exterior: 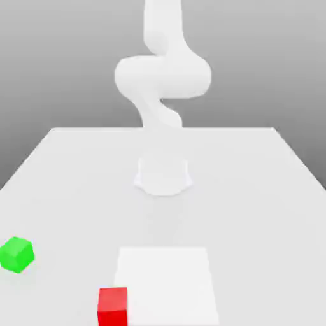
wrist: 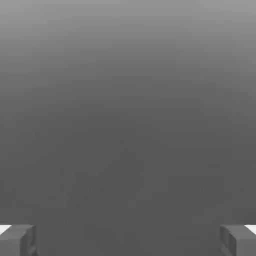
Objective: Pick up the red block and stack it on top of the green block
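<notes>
Exterior view facing the arm [exterior: 162,83] across the table [exterior: 255,191]; hand view close behind the tool's fingertips [wrist: 17,240].

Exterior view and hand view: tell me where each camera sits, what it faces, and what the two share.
Exterior view: off the arm, looking down across the table toward the white arm; green block on the view's left, red block at the near edge.
Hand view: on the hand, facing plain grey; the gripper shows as two fingertips set wide apart.
Shared: the robot itself, the arm in one and its gripper in the other.
</notes>
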Motion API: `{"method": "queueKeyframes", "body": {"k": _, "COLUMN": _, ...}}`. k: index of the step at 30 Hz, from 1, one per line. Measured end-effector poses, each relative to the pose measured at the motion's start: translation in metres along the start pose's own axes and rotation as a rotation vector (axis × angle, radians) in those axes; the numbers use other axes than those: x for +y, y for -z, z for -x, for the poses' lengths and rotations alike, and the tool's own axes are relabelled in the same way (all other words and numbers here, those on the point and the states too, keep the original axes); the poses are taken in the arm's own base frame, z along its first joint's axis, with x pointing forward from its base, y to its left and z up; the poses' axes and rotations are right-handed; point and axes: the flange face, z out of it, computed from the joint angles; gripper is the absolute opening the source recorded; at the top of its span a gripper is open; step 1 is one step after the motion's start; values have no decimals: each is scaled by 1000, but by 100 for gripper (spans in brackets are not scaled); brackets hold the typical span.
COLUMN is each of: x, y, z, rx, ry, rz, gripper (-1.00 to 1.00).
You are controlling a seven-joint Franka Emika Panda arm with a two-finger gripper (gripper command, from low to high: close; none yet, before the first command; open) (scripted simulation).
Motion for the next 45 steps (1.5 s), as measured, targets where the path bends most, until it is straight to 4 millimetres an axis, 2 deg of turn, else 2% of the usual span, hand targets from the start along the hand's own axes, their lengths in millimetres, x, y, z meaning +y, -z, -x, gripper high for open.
{"method": "queueKeyframes", "body": {"k": 4, "x": 14, "y": -80, "z": -6, "rx": -96, "ry": 9, "rz": 68, "gripper": 0}}
{"method": "queueKeyframes", "body": {"k": 8, "x": 36, "y": -154, "z": -2, "rx": -183, "ry": 17, "rz": 137, "gripper": 0}}
{"method": "queueKeyframes", "body": {"k": 16, "x": 101, "y": -289, "z": 29, "rx": -343, "ry": 35, "rz": 287, "gripper": 0}}
{"method": "queueKeyframes", "body": {"k": 21, "x": 158, "y": -358, "z": 59, "rx": -431, "ry": 47, "rz": 392, "gripper": 0}}
{"method": "queueKeyframes", "body": {"k": 26, "x": 218, "y": -414, "z": 97, "rx": -511, "ry": 69, "rz": 494, "gripper": 0}}
{"method": "queueKeyframes", "body": {"k": 30, "x": 248, "y": -454, "z": 123, "rx": -521, "ry": 73, "rz": 509, "gripper": 0}}
{"method": "queueKeyframes", "body": {"k": 31, "x": 253, "y": -462, "z": 128, "rx": -522, "ry": 73, "rz": 509, "gripper": -100}}
{"method": "queueKeyframes", "body": {"k": 38, "x": 254, "y": -462, "z": 129, "rx": -522, "ry": 73, "rz": 510, "gripper": -100}}
{"method": "queueKeyframes", "body": {"k": 42, "x": 232, "y": -429, "z": 108, "rx": -523, "ry": 73, "rz": 510, "gripper": -100}}
{"method": "queueKeyframes", "body": {"k": 43, "x": 234, "y": -419, "z": 99, "rx": -518, "ry": 55, "rz": 515, "gripper": -100}}
{"method": "queueKeyframes", "body": {"k": 45, "x": 264, "y": -402, "z": 73, "rx": -490, "ry": -37, "rz": 542, "gripper": -100}}
